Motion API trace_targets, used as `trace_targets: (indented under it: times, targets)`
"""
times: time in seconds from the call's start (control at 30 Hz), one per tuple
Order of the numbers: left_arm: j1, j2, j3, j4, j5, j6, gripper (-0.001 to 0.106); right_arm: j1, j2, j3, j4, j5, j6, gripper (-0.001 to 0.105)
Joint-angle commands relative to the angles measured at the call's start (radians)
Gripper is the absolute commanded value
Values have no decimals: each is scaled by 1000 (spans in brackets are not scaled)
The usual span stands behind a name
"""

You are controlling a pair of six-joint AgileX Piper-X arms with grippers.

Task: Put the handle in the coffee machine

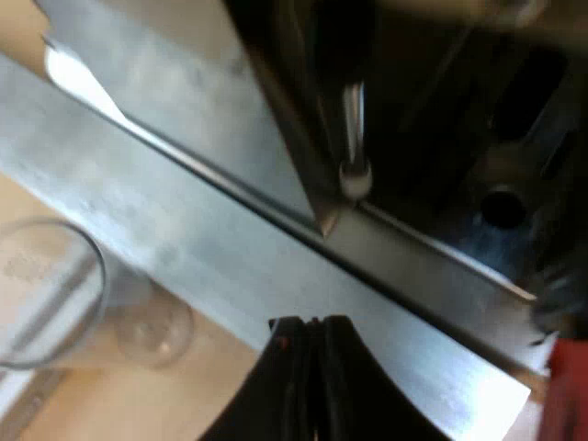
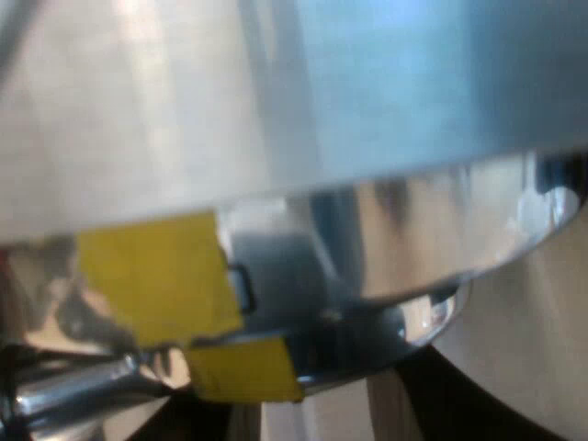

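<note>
While the metal holder sits close under the espresso machine, with brushed metal at twelve o'clock over its bowl, I judge a crooked entry to be the main risk. If the rim meets the seat tilted, a turn would likely scrape or jam instead of locking. Yellow tape marks the rim by the neck. I cannot tell whether the right pincer grips the holder; a loose hold could let it drop. The left pincer is pressed together on nothing, with the steam wand at twelve o'clock. A careless sweep could topple the measuring glass nearby.
</note>
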Motion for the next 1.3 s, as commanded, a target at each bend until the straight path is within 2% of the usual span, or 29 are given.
trace_targets:
  times: [0.03, 0.1, 0.3, 0.47, 0.83, 1.0, 1.2, 1.3]
  targets:
    - [-5, 6, -5, 85, -19, 30, 1, 0, -215, -22, -67, -11, 1, 32]
    - [-5, 0, -5, 134, -9, 63, 1, 0, -215, -22, -67, -11, 1, 32]
    - [-5, -17, -10, 196, 10, 77, 1, 0, -215, -22, -67, -11, 1, 32]
    - [-5, -17, -37, 288, 97, 77, 1, 0, -215, -22, -67, -11, -2, 32]
    - [-5, -20, -51, 429, 199, 77, 1, 0, -215, -22, -67, -11, -16, 32]
    - [-9, -20, -51, 470, 206, 69, 1, 0, -220, -22, -67, -11, -16, 32]
    - [-54, -20, -51, 496, 204, 72, 1, 0, -232, -22, -67, -11, -51, 32]
    - [-86, -20, -51, 496, 204, 46, 1, 0, -237, -22, -67, -11, -63, 32]
